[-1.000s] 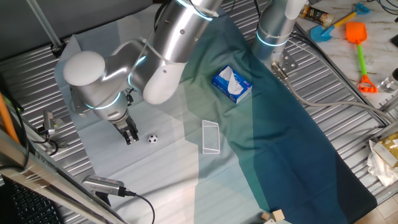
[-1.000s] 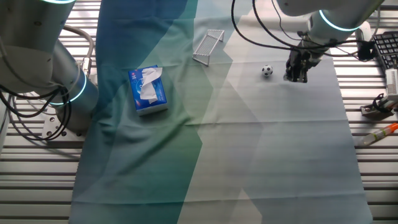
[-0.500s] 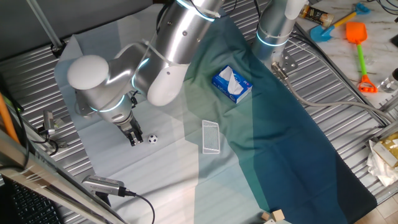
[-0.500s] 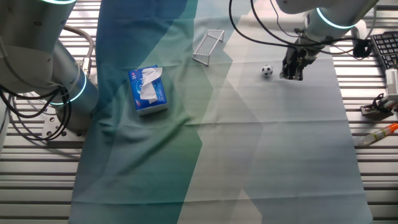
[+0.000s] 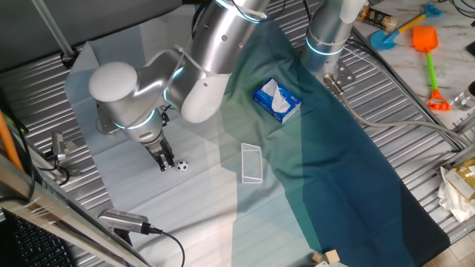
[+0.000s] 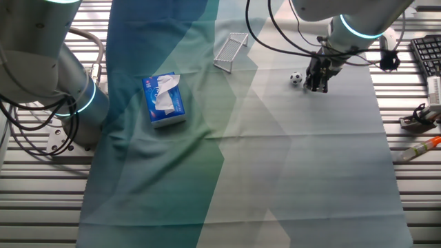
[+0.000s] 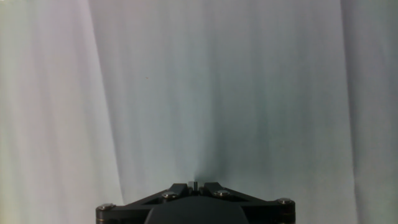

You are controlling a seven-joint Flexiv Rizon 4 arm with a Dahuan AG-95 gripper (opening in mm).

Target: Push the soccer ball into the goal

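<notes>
While gripper (image 5: 166, 164) (closed) nudges soccer ball (image 5: 182, 165)

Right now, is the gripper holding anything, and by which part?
Nothing is held. The gripper is shut with its fingers together, beside the soccer ball on the cloth.

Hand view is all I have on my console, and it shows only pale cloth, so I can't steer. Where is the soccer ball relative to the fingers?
Observer: The soccer ball sits right beside the gripper, on its goal-facing side.
Operator: Are the fingers open?
Observer: No, both fixed views show them closed together, tips down at the cloth.
Operator: Is the path to the goal blocked?
Observer: No. The goal lies beyond the ball with only bare cloth between; the tissue box sits well off that line.
</notes>
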